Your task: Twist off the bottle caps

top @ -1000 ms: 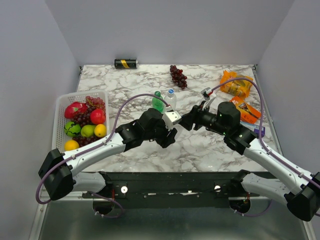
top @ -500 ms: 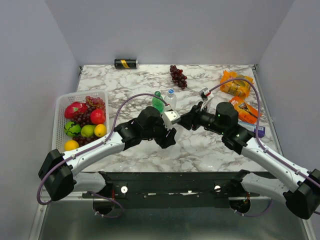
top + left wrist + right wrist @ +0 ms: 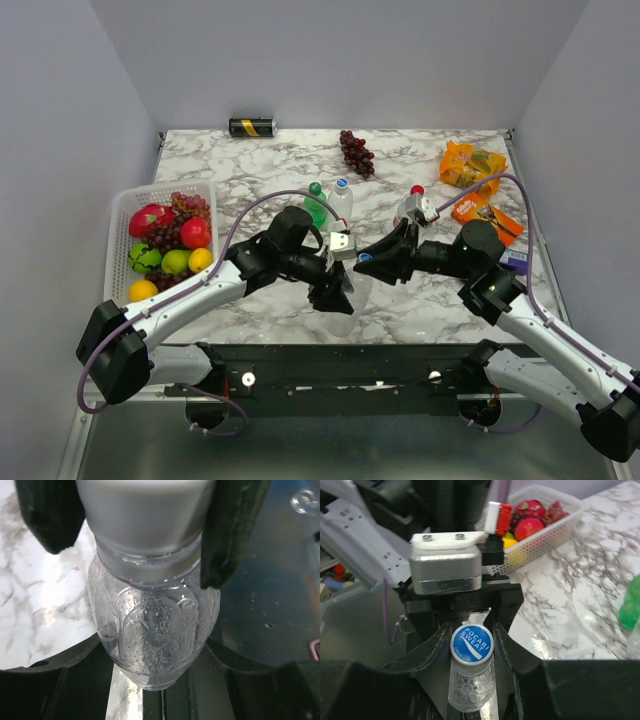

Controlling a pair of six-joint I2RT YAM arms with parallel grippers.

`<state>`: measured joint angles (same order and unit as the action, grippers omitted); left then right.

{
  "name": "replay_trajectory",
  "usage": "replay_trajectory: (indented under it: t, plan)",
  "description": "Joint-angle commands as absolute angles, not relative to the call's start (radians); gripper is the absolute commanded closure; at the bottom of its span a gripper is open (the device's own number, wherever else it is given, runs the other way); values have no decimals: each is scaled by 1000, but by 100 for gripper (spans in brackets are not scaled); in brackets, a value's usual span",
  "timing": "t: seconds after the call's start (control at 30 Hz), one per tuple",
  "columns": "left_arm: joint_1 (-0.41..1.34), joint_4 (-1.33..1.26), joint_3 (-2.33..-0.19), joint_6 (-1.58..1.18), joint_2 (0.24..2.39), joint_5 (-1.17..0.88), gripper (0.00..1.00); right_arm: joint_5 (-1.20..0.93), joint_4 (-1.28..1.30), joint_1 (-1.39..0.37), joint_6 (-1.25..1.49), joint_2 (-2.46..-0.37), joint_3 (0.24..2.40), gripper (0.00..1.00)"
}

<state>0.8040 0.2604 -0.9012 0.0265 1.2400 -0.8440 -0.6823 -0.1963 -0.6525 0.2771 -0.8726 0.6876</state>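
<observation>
My left gripper [image 3: 336,288] is clamped across the body of the long clear bottle [image 3: 155,630]. It holds the bottle off the table [image 3: 250,165] near the front edge, at about 6 o'clock from the marble's middle, with the neck pointing toward 1 o'clock. At 12 o'clock from it, the green bottle [image 3: 316,205] and the small clear bottle [image 3: 341,198] stand side by side, both capped.

The change is on the right. A second ago my right gripper [image 3: 366,262] was spread open farther back, by the red-capped bottle [image 3: 411,206]. It has since swung in toward 7 o'clock, and its jaws have closed on the blue cap [image 3: 471,642], one finger hugging each side. The left arm has also drawn the long bottle nearer to me.

I take that to mean both ends are now held and the twist can start. The cap is still seated, so no unscrewing is done yet. The red-capped bottle, at 1 o'clock, waits its turn.
</observation>
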Motion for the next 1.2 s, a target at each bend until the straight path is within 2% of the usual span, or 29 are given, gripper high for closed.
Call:
replay_trajectory:
  t: [0.0, 0.07, 0.17, 0.27, 0.3, 0.43, 0.67, 0.77, 0.93, 1.03, 1.17]
  plan:
    - [778, 155, -937, 11, 1218, -1109, 60, -951, -222, -667, 209, -835, 653, 70]
    - [776, 140, -933, 3, 1219, -1109, 60, -943, -216, -667, 209, -834, 660, 69]
    - [772, 147, -936, 9, 1230, -1074, 60, -861, -143, -666, 184, -833, 706, 58]
    - [772, 153, -927, 14, 1247, -1013, 60, -743, -89, -666, 134, -828, 732, 39]
    - [770, 159, -925, 17, 1255, -991, 60, -708, -62, -667, 121, -827, 738, 24]
    - [769, 182, -933, 25, 1267, -859, 60, -487, -12, -666, 149, -812, 762, 14]
    - [765, 183, -948, -63, 1270, -701, 60, -236, 32, -666, 251, -770, 765, 14]
    - [767, 183, -942, -90, 1253, -602, 60, -222, 49, -664, 278, -810, 784, 23]
    - [767, 202, -940, -72, 1242, -509, 60, -287, 41, -666, 296, -871, 811, 45]
    - [765, 210, -946, -74, 1253, -485, 60, -301, 17, -667, 330, -882, 808, 51]
    - [765, 213, -943, -74, 1256, -469, 60, -302, 12, -667, 337, -885, 801, 52]
